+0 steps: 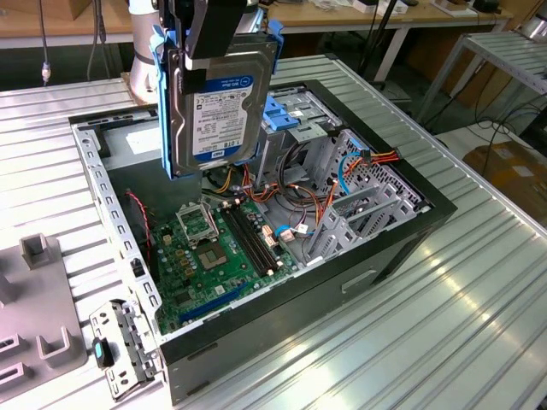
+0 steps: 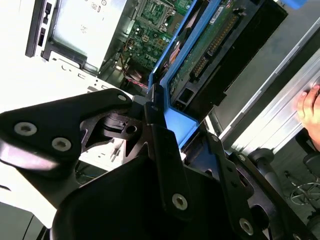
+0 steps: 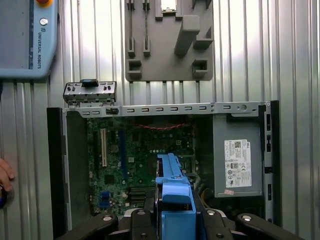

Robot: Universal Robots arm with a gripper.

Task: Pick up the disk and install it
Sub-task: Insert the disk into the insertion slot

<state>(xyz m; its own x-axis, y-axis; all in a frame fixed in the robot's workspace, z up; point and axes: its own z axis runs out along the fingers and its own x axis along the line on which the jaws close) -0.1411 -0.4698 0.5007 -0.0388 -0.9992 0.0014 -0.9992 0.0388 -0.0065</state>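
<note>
You had one gripper [image 1: 220, 38] in play, and its claw was clamped on the disk [image 1: 224, 94], gripping it by the top edge so that it hung upright with the white-and-blue label facing the exterior camera. You could count two blue rails on it, one down each long side. The disk was in the air above the one open computer case [image 1: 410, 248], over the far end of the green motherboard [image 1: 214, 256] and just beside the metal drive cage [image 1: 280, 115] with its single light-blue flap. It touched nothing but the claw. In the first wrist view the disk [image 3: 172, 190] showed edge-on between the black fingers, with one grey power supply [image 3: 237, 165] seated in a corner of the case. The case lay on the ribbed metal table [image 1: 427, 342]. One grey fixture plate [image 1: 34, 316] sat toward the table's edge at the exterior view's left. One hand [image 3: 4, 175] of a person rested on the table near the case
</note>
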